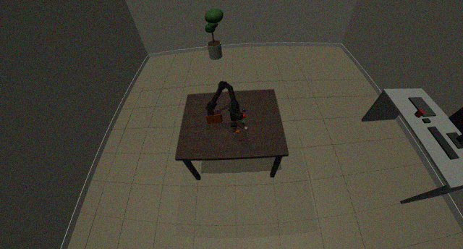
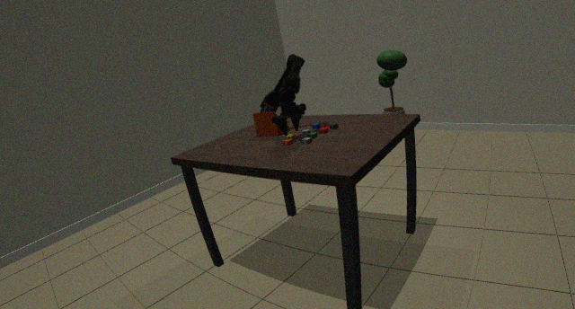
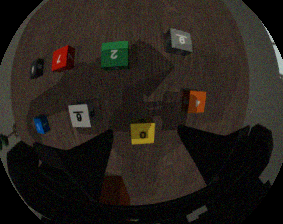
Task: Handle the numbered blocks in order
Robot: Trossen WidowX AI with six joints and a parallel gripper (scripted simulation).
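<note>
My gripper [image 2: 291,131] [image 3: 146,131] is open and empty, pointing down just above the yellow block [image 2: 291,136] [image 3: 142,134]. That block shows a 0 and lies between the fingertips in the wrist view. A red block [image 2: 323,130] [image 3: 63,58] shows a 1, a green block [image 2: 312,135] [image 3: 114,55] a 2. A white block [image 2: 305,132] [image 3: 80,116] and a grey block [image 2: 306,140] [image 3: 180,41] show barred digits I cannot read surely. Digits on the orange block [image 2: 287,142] [image 3: 197,102], blue block [image 2: 315,126] [image 3: 42,124] and black block [image 2: 333,127] [image 3: 37,68] are unclear.
An orange-red box-like object [image 1: 214,119] [image 2: 266,124] stands on the table [image 1: 202,144] [image 2: 252,158] by the arm's base. The orange block is close beyond the right finger in the wrist view. The white block is beyond the left fingertip.
</note>
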